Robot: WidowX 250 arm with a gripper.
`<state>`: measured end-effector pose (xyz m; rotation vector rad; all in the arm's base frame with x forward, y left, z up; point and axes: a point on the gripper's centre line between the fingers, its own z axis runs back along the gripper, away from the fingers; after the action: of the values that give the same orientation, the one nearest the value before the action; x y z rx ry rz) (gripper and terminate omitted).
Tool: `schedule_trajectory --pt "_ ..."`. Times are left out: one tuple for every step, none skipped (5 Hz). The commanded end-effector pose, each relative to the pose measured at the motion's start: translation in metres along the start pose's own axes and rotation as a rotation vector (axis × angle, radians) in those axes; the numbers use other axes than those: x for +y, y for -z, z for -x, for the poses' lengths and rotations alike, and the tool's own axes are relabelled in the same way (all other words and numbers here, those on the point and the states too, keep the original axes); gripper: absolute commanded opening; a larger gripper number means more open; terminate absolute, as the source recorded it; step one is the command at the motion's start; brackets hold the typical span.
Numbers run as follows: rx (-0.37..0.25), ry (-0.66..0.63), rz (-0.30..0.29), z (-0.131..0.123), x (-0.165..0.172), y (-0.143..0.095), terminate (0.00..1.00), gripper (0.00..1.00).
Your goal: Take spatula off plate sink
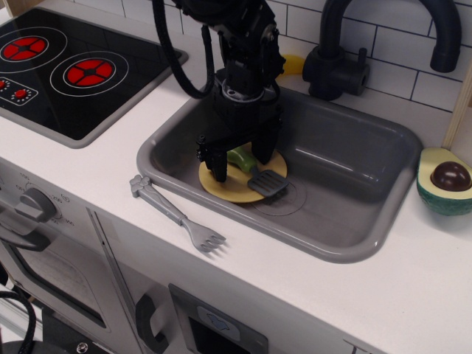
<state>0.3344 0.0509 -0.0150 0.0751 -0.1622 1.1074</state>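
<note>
The spatula point(264, 181) lies on the mustard-yellow plate point(227, 190) in the left part of the grey sink point(354, 158). Its dark slotted blade points right and overhangs the plate's rim. Its lime-green handle point(240, 157) is partly hidden by my gripper point(237, 159). The gripper reaches straight down into the sink, low over the plate. Its black fingers point(212, 164) stand on either side of the green handle with a gap still showing, so it is open.
A grey toy fork point(177, 214) lies on the white counter in front of the sink. A black cooktop point(66, 70) with red burners is at the left. A black faucet point(346, 63) stands behind the sink, and an avocado half point(445, 181) at the right.
</note>
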Motion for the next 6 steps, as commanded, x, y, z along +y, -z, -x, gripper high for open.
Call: schedule_trajectory --pt "-0.039 0.015 0.020 0.000 -0.015 -0.006 0.00 0.00" --pt "-0.051 0.014 0.021 -0.003 -0.017 -0.015 0.00 0.00" --pt "-0.072 0.009 0.028 -0.008 -0.016 -0.035 0.00 0.00" --pt "-0.077 0.093 0.073 -0.007 -0.010 -0.061 0.00 0.00" --pt "-0.070 0.318 0.059 0.011 -0.015 -0.071 0.00 0.00" --pt "-0.092 0.586 0.012 0.033 -0.020 -0.064 0.00 0.00"
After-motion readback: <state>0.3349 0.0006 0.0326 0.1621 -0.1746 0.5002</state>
